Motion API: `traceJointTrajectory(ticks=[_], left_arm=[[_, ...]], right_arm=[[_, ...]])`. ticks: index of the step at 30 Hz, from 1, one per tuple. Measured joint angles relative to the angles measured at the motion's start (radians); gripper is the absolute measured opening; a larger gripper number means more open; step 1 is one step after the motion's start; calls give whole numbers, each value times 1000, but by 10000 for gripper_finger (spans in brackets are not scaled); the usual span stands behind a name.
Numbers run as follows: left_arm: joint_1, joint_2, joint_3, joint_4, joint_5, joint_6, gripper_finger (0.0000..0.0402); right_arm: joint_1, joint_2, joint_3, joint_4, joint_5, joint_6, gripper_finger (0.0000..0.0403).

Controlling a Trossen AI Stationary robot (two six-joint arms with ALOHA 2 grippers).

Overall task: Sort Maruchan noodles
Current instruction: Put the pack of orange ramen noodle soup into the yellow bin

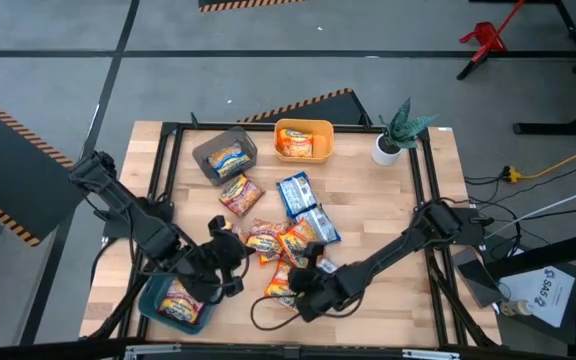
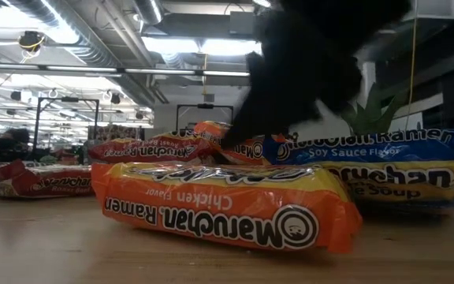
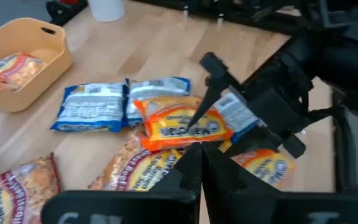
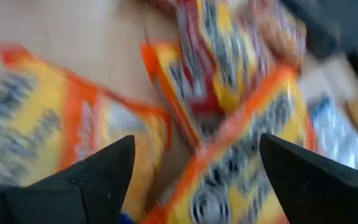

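Right claw (image 1: pixel 306 272) spread above orange packets (image 1: pixel 286 262) (mid-table) | left claw (image 1: pixel 230 262) closed

Orange packet (image 2: pixel 227 203) up front, yellow band, white lettering and black logo! Behind it a blue packet (image 2: pixel 369 146) with white print, and red packets (image 2: pixel 42 180) left of the pale wood table's (image 1: pixel 388 215) middle. Yellow-orange bin (image 1: pixel 304 128), grey bin (image 1: pixel 213 150), teal bin (image 1: pixel 153 300).

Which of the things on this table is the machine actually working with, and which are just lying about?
Part of the job:
- loose Maruchan ramen packets
- grey bin, yellow-orange bin and teal bin, each with a packet inside
- right claw, open over the pile
- left claw, shut, beside the pile

Just lying about:
- potted plant at the table's far corner
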Motion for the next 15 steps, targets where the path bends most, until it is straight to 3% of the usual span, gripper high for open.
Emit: traceJointTrajectory(ticks=[8, 15], left_arm=[[27, 0, -34, 3, -12, -2, 0], [46, 0, -34, 51, -60, 31, 0]], right_arm=[[0, 8, 0, -325, 28, 386, 331], [-19, 8, -21, -398, 26, 513, 327]])
